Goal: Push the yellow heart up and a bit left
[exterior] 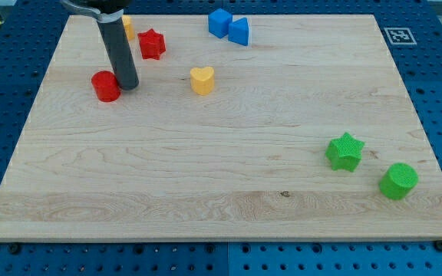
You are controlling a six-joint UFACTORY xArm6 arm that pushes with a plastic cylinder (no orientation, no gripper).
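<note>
My tip (128, 84), a bare rod tool grasping nothing, touches the red cylinder (106, 86), well left of the unpushed yellow heart (202, 80).

On the wooden desk (206, 176), my tip (128, 84) stands just right of the red cylinder block (105, 86), touching or nearly so. The yellow heart block (202, 80) lies further right. Toward the view's top sit the red star block (152, 44), a partly hidden yellow block (128, 27), and the blue cube block (220, 22) beside the blue triangular block (239, 31). At the view's lower right, the green star block (344, 151) lies left of the green cylinder block (398, 181).
</note>
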